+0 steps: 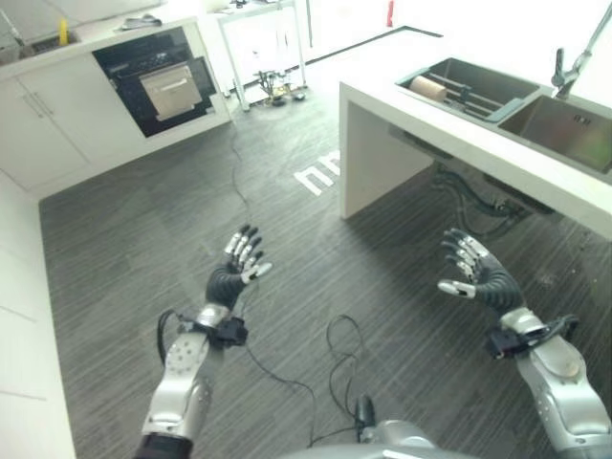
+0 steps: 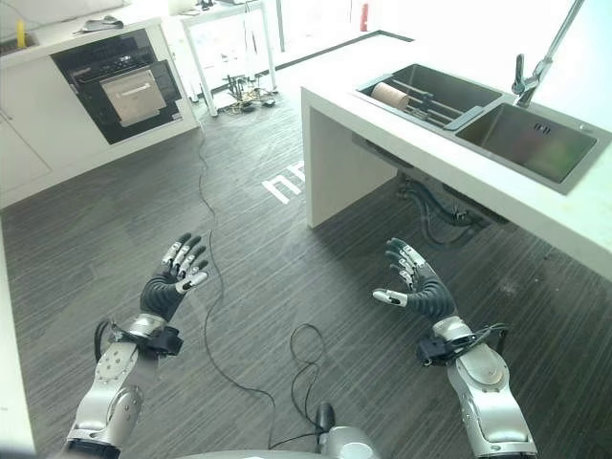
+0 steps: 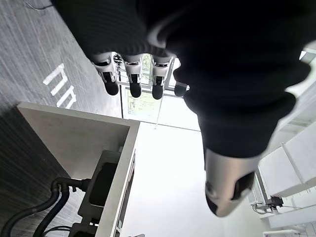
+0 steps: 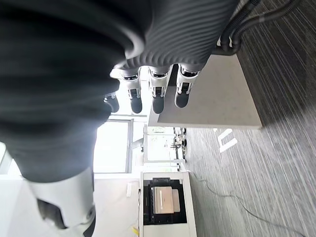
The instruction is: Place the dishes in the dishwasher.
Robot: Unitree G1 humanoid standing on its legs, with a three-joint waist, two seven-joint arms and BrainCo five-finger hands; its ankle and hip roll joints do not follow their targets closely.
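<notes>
Both hands hang over the dark floor short of the white worktop (image 2: 430, 143): the left hand (image 1: 232, 275) and the right hand (image 2: 421, 287) each hold nothing, fingers relaxed and spread. A brown round roll (image 2: 390, 95) lies in the worktop's sink (image 2: 449, 91), on a rack.

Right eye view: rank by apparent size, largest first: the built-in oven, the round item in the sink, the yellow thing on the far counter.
1. Built-in oven
2. Round item in the sink
3. Yellow thing

Apparent size only: the oven and yellow thing sit farther from the camera.
</notes>
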